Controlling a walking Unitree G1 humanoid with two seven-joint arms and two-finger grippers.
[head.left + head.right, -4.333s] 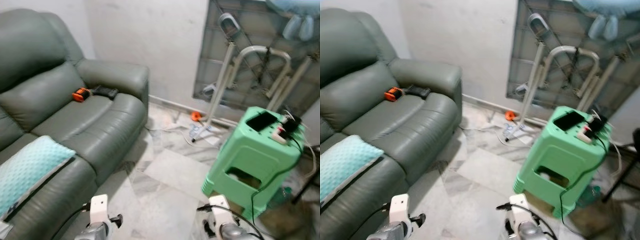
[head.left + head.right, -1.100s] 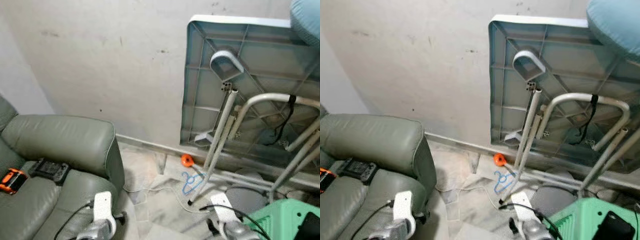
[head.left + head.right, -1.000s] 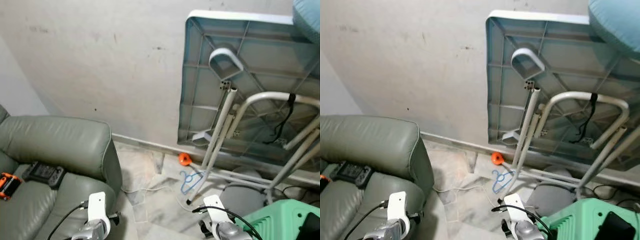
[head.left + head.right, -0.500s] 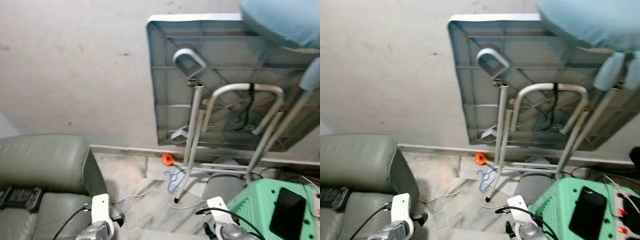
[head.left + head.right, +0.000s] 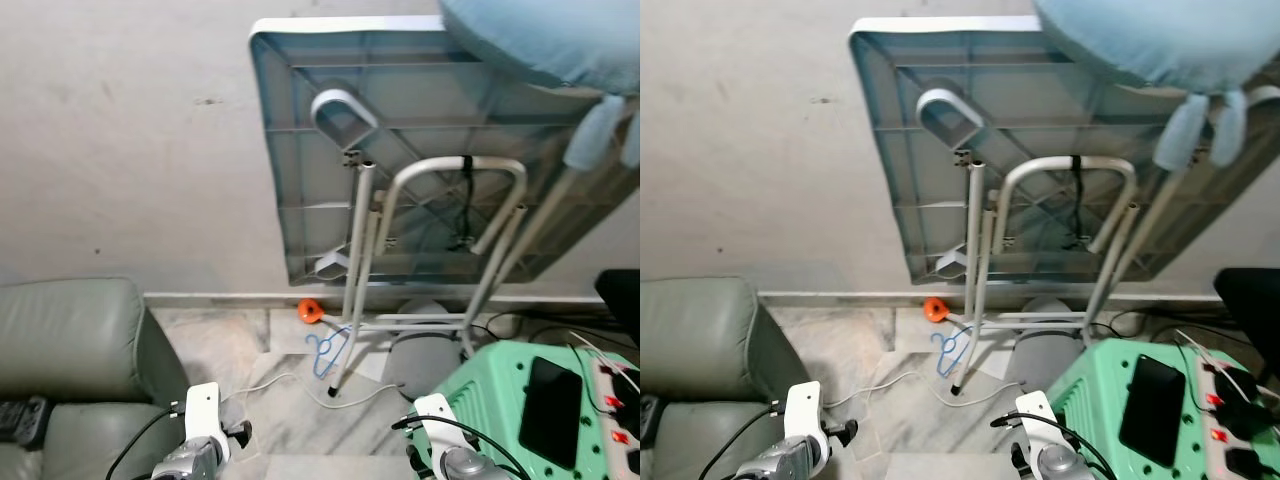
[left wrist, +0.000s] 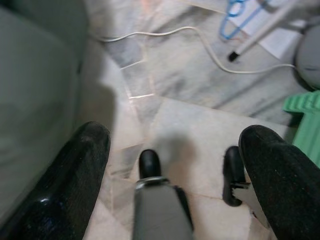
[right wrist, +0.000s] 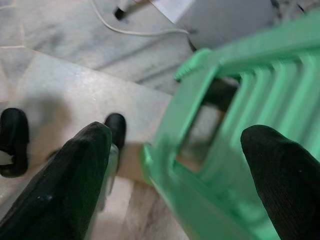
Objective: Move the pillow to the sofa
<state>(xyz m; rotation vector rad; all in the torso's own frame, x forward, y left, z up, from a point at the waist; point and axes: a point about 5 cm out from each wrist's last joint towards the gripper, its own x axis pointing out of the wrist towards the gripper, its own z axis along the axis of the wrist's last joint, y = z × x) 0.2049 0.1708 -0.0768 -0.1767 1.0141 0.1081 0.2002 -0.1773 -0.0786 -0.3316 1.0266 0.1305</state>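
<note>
- Pillow (image 5: 1160, 45): a pale blue, plump cushion at the upper right of the head views, lying across the top edge of a folded table. Judged soft, light and easily squashed; nothing fragile. It overhangs its perch, so it may slide if nudged. Best taken from both sides at its bulging lower edge; the two short tabs hanging from it (image 5: 1200, 130) look too flimsy to pull on.
- Folded table (image 5: 300, 150): grey-blue plastic top stood on edge against the plaster wall, its metal legs (image 5: 360, 260) splayed in front and reaching the floor. They stand in the way of any approach.
- Sofa (image 5: 70, 340): grey-green leather, lower left of the frame, well apart from the pillow.
- Green stool (image 5: 1090, 400): lower right, carrying a black phone (image 5: 1150, 395) and a power strip (image 5: 1225, 415).
- Floor (image 6: 175, 65): pale marble tiles, likely slick, crossed by a white cable (image 6: 165, 32); a blue hanger (image 5: 325, 350) and a small orange object (image 5: 310, 311) lie near the wall.
- Left gripper (image 6: 172, 145) and right gripper (image 7: 172, 145): both hang low with fingers spread wide, holding nothing.
</note>
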